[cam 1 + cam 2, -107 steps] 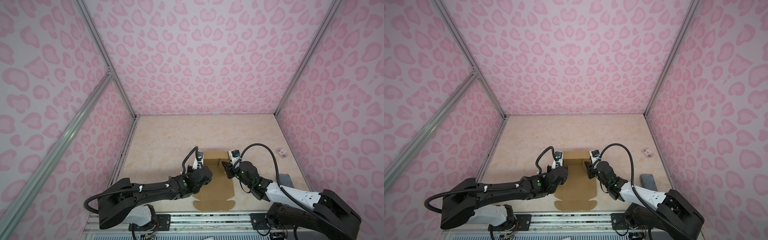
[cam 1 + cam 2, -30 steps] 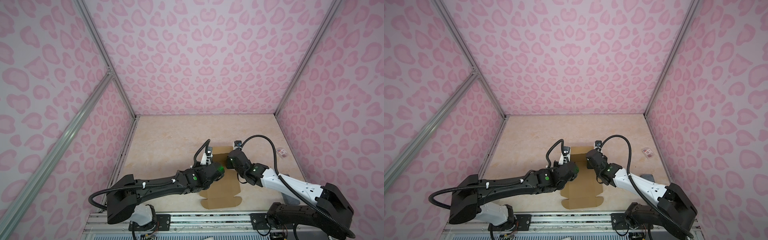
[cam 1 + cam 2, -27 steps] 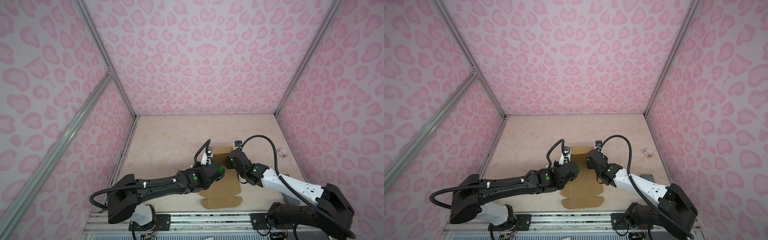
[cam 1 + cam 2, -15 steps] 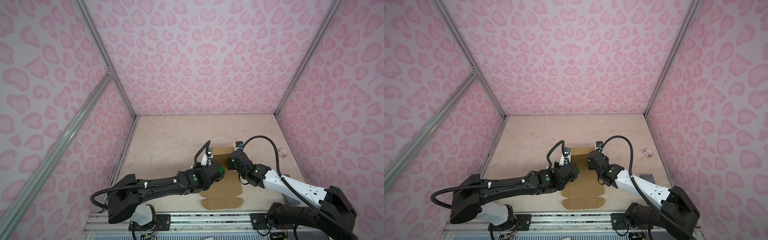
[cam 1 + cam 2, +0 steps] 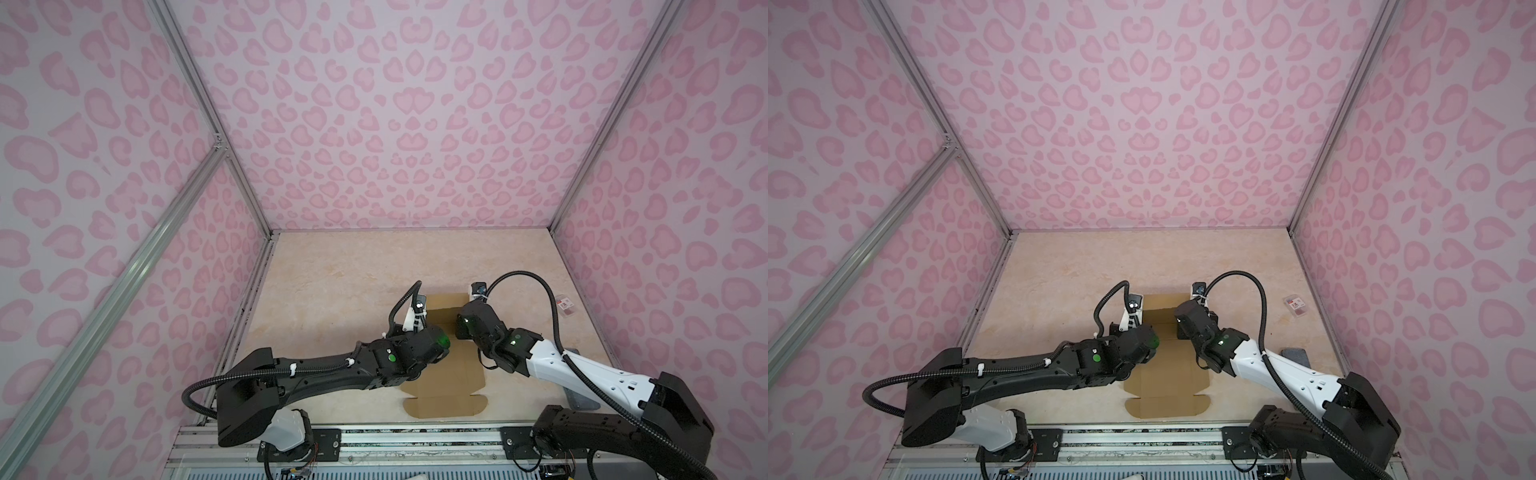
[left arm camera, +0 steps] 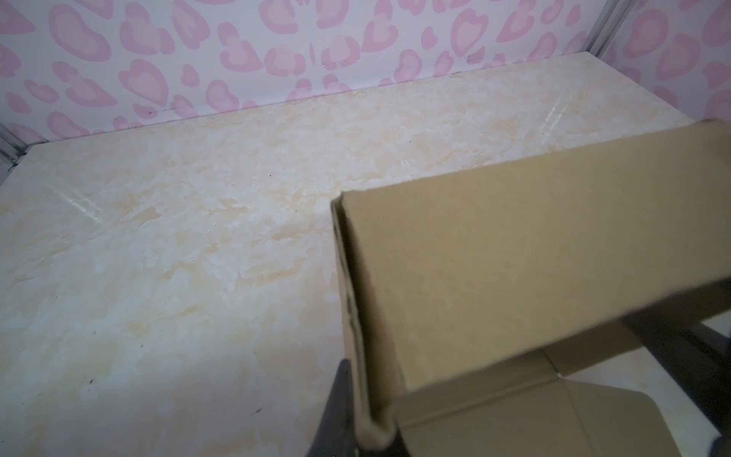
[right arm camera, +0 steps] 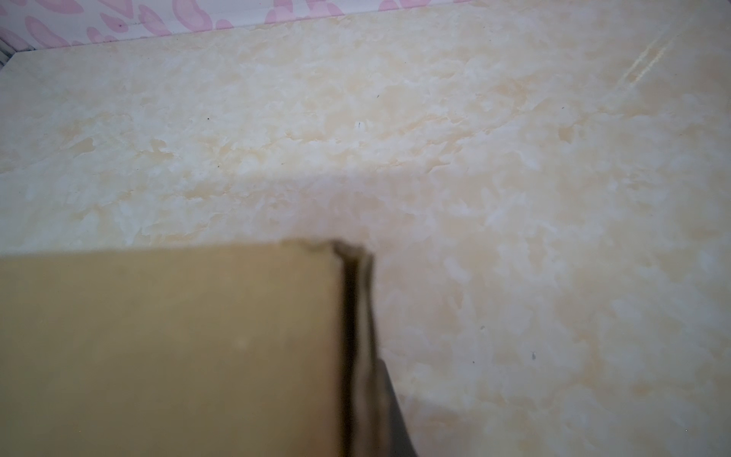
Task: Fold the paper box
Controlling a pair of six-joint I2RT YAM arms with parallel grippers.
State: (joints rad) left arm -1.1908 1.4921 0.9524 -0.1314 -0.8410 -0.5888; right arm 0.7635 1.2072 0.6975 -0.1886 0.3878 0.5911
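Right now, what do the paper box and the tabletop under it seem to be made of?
The paper box looks like plain brown cardboard, matte and unprinted; its thick cut edge in the left wrist view suggests corrugated board. The tabletop looks hard and smooth, cream marble pattern with faint shiny streaks; real stone or printed laminate, I cannot tell.

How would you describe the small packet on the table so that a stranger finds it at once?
Look at the beige marbled table between the pink walls and follow its right edge. About halfway back, apart from the brown cardboard box in the middle, lies the small packet. It alone is clear with a red and white label.
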